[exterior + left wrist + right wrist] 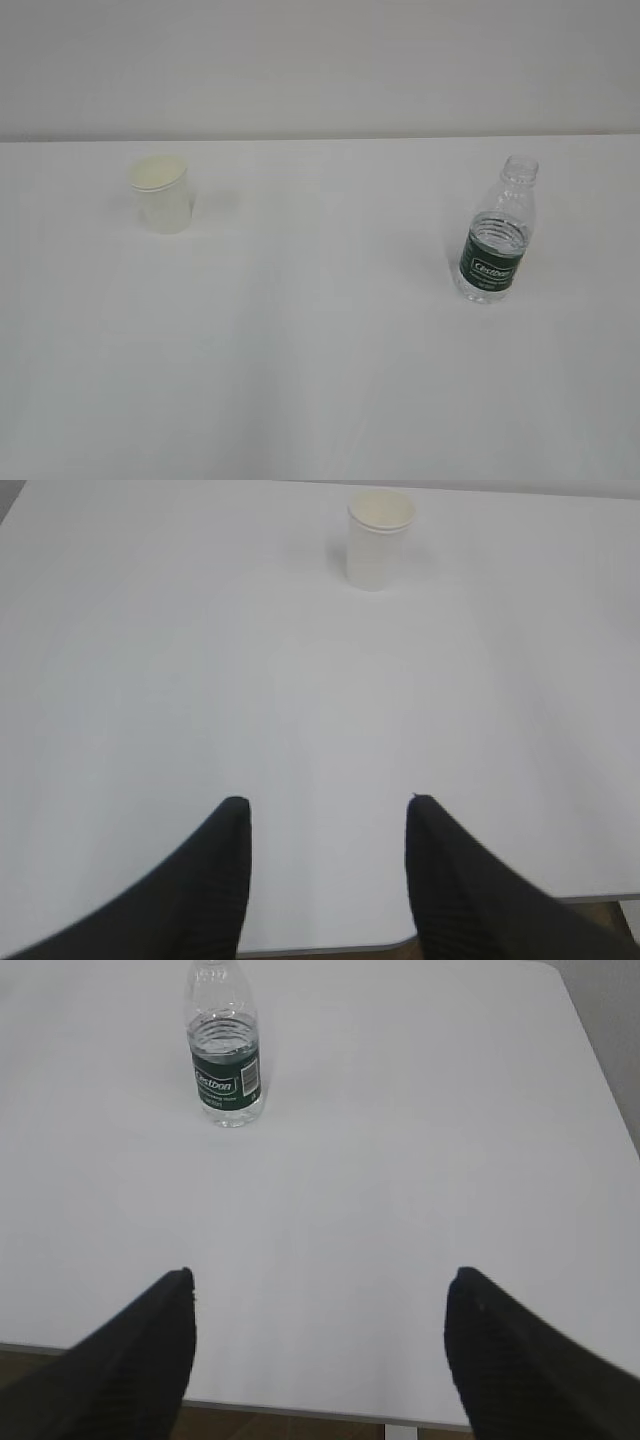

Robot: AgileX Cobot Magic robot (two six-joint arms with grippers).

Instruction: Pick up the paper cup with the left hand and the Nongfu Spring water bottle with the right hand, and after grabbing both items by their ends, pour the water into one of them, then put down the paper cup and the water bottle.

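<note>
- Right, the paper cup (161, 194) stands upright on the white table (320, 360), well to the left of the water bottle (495, 233) and a touch farther back.
- Over on the other side, the bottle stands upright too, uncapped, with water (225, 1035) showing at about the top of its dark green label.
- Neither arm shows in the exterior view; cup and bottle stand alone, nothing touching them.
- Left hand (325, 880): its two black fingers (215, 880) sit apart at a middling gap, nothing between them, raised over the near table edge, well short of the cup (379, 538).
- Right hand (320, 1360): jaws spread wide, empty, also at the near edge, with the bottle (225, 1045) well ahead and off to the left of its gap.
</note>
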